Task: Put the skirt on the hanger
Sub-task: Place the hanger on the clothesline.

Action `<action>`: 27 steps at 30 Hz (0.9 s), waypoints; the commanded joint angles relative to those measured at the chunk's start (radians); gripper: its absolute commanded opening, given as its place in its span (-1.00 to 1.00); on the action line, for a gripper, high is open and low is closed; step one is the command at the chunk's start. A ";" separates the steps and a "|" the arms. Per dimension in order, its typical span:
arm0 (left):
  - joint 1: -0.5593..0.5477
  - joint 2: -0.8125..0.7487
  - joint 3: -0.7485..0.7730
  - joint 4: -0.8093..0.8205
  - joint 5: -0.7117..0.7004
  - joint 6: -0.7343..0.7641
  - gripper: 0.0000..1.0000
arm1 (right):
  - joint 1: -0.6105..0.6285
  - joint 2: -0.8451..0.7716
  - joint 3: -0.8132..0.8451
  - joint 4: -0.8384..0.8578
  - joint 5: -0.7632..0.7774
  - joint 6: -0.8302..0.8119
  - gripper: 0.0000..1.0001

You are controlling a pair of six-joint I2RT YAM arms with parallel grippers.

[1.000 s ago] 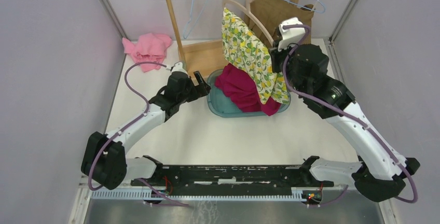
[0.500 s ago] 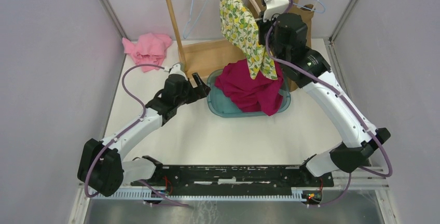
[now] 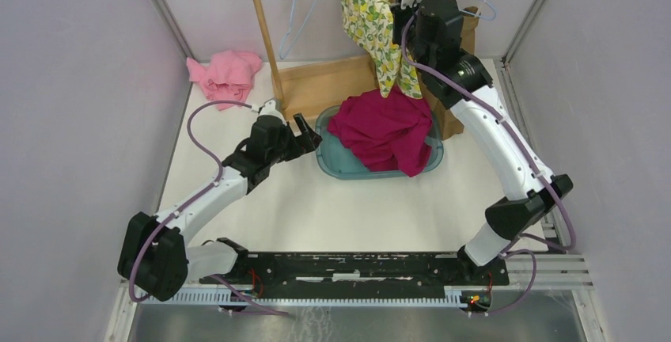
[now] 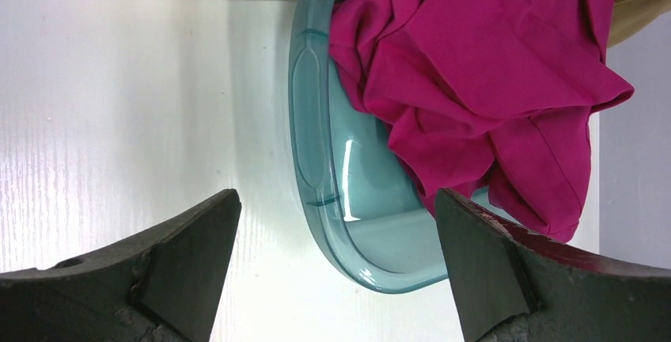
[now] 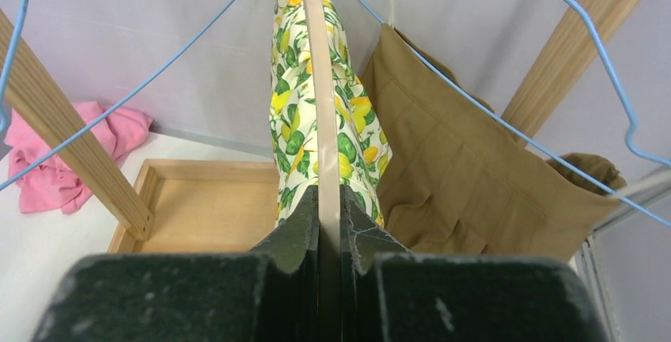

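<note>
My right jaws clench the hanger, skirt draped over it; hooking it onto the rack seems left. Left jaws released.

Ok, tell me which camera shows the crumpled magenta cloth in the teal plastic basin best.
Left wrist view: the crumpled magenta cloth is large and close, folds clear, in the teal plastic basin. Top external shows it whole but small. Right wrist misses it.

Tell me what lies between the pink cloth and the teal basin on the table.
The wooden rack base with its upright post stands there, as the top view shows.
</note>
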 commanded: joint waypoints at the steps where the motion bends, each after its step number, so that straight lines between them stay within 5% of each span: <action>1: 0.005 -0.044 -0.007 0.050 0.015 -0.030 0.99 | -0.033 0.061 0.123 0.126 -0.044 0.034 -0.97; 18: 0.003 -0.078 -0.019 0.034 0.013 -0.029 0.99 | -0.110 0.333 0.392 0.030 -0.170 0.142 -0.97; 27: 0.004 -0.076 -0.015 0.030 0.016 -0.023 0.99 | -0.123 0.372 0.368 0.019 -0.200 0.175 -0.97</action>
